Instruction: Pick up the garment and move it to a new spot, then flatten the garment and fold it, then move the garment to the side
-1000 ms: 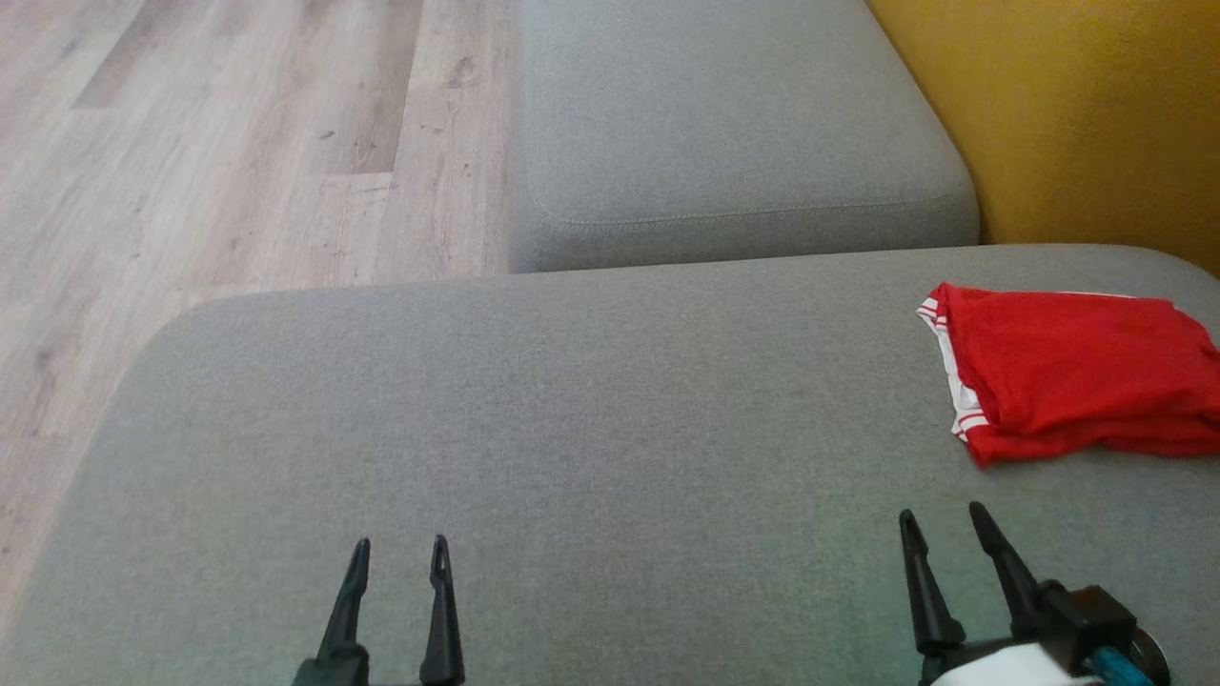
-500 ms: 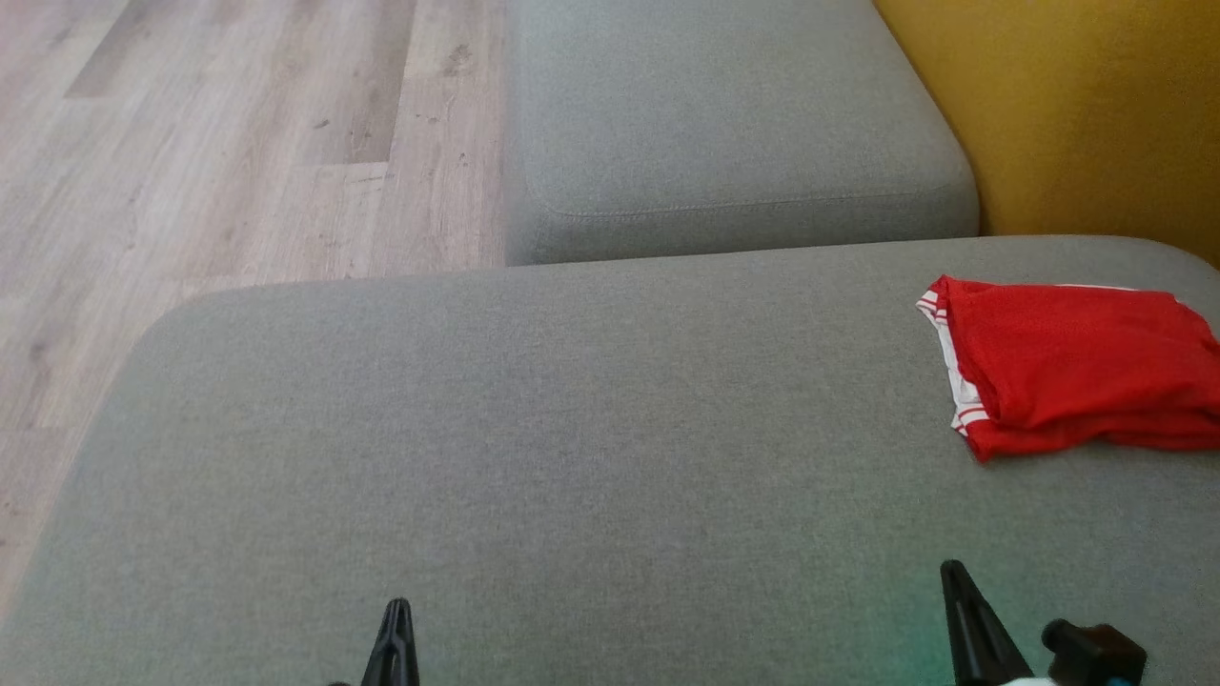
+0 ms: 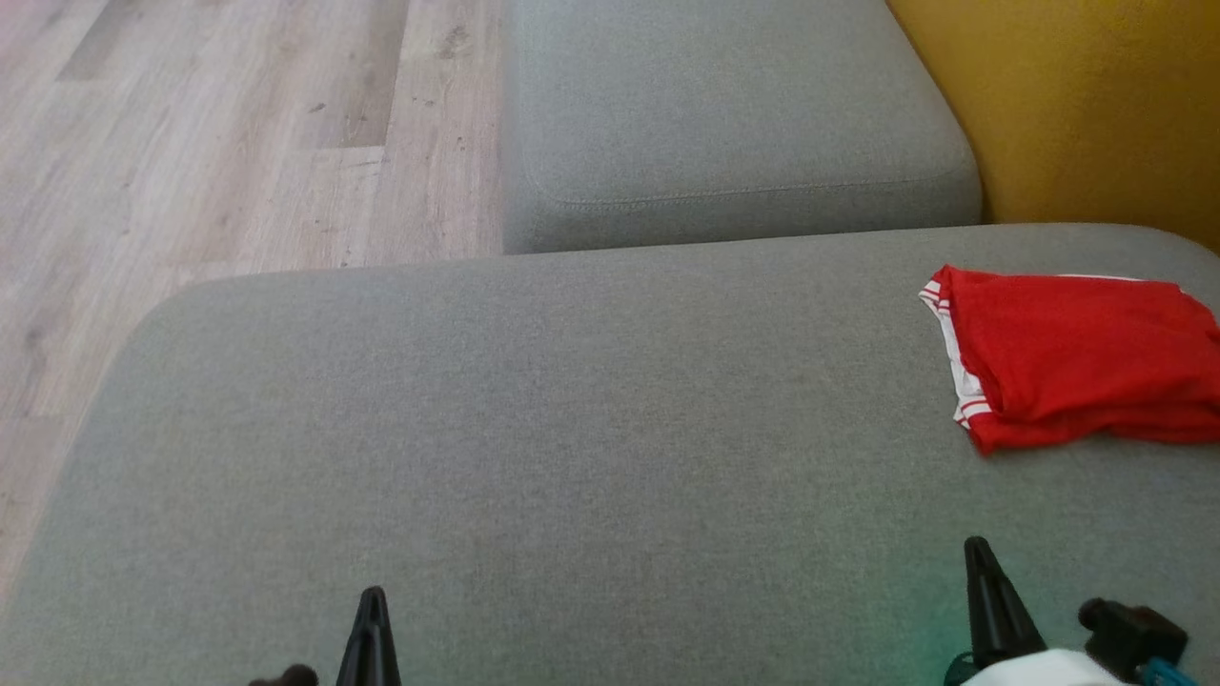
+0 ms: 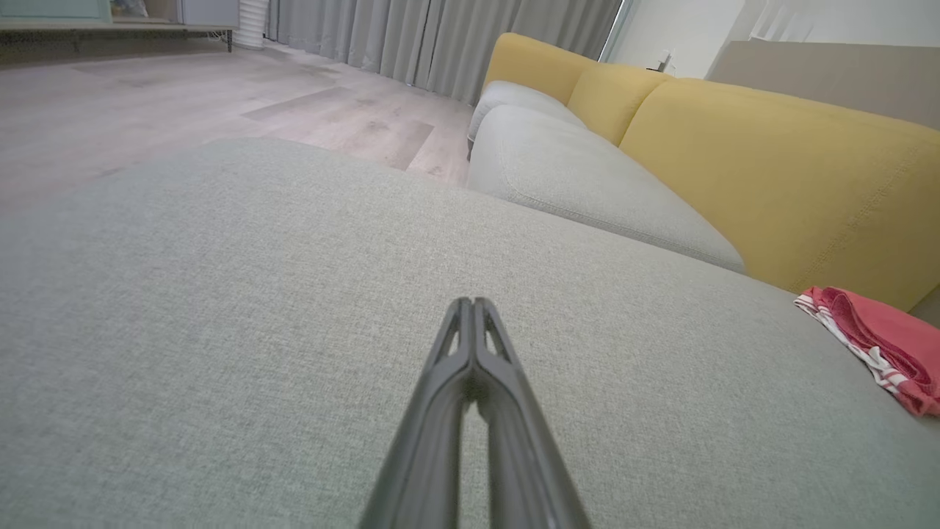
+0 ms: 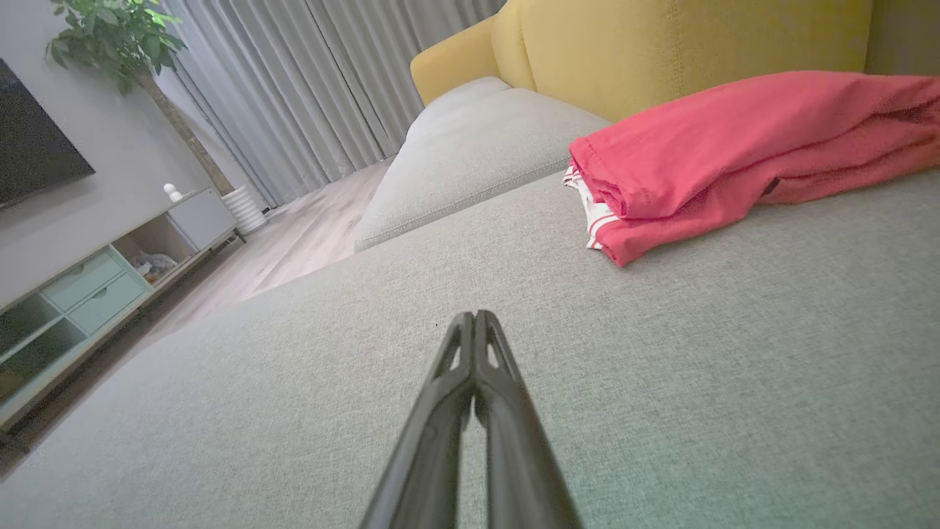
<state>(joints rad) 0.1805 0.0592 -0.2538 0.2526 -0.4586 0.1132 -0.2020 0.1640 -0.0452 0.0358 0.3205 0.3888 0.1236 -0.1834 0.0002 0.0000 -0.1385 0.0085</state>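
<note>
Noting the red garment [image 3: 1077,357] lying folded at the right edge of the head view, on the grey cushion [image 3: 572,429]. Recording the left gripper [image 3: 372,610] at lower left and the right gripper [image 3: 977,562] at lower right, both showing jaws pressed together (tips touching, holding nothing), apart from the garment.

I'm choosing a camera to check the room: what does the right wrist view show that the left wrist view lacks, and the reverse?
Right wrist view: a potted plant, a dark wall screen and the shut right hand. Left wrist view: the shut left hand and a beige panel above the yellow backrest. Shared: that backrest, the red garment, the grey seat cushion, grey curtains and wood floor.
</note>
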